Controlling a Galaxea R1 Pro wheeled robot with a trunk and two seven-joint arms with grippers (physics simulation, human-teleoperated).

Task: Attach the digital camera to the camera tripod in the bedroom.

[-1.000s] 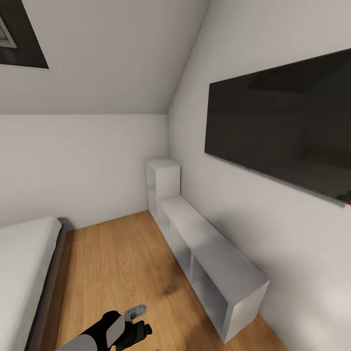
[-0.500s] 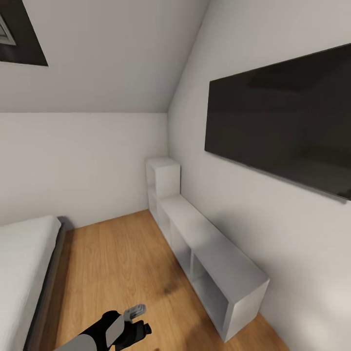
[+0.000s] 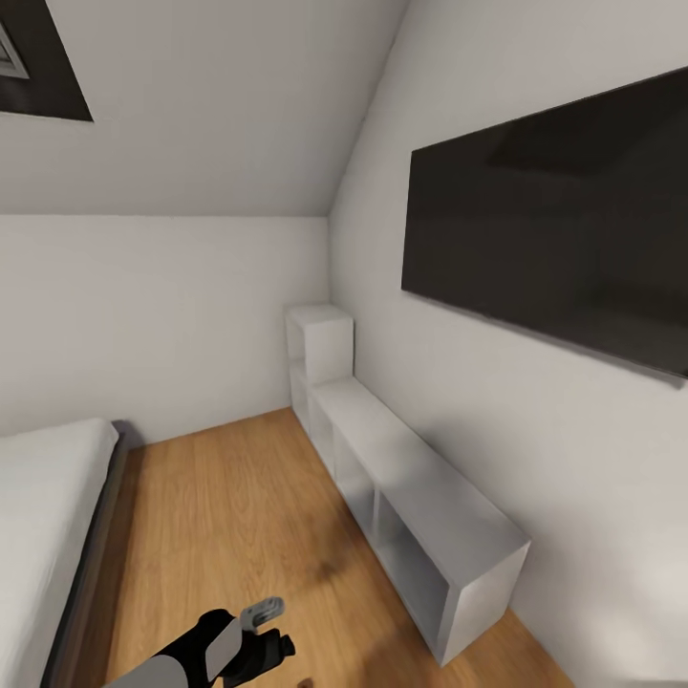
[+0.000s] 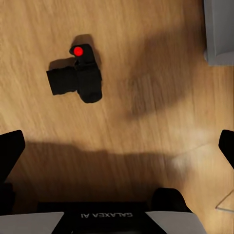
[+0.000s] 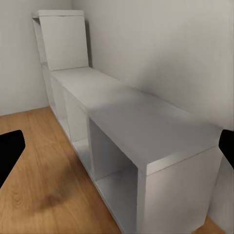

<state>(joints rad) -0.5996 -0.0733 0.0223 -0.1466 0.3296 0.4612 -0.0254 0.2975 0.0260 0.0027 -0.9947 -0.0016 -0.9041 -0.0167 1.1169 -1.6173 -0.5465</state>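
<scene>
Bedroom corner, head view: wood floor (image 3: 229,506) runs as an open strip between the bed (image 3: 43,516) on the left and the low white shelving (image 3: 420,516) along the right wall. Bed's dark frame edge borders the strip on one side, the shelving's open cubes face it on the other. A taller cube stack (image 3: 320,349) sits in the far corner, touching the low run. Black TV (image 3: 554,220) hangs on the wall above the shelving, well clear of its top. Sloped ceiling with a dark skylight frame (image 3: 38,57) at upper left.

Left arm (image 3: 191,655) reaches in from the bottom edge, forearm angled forward and slightly right, wrist low over the floor – left gripper (image 3: 266,638) pointing down.

Left wrist view: the camera (image 4: 76,75) lies on the bare floor (image 4: 146,58), red button (image 4: 78,50) visible, nothing touching it. Left fingers (image 4: 9,151) are black tips at both picture edges – spread wide, holding nothing, above and apart from the camera. A grey corner of the shelving (image 4: 220,31) shows near it.

Right wrist view: right fingers (image 5: 9,151) also wide apart, nothing between them, aimed at the shelving's end cube (image 5: 146,156) and its open compartments, floor (image 5: 44,195) beside it.
</scene>
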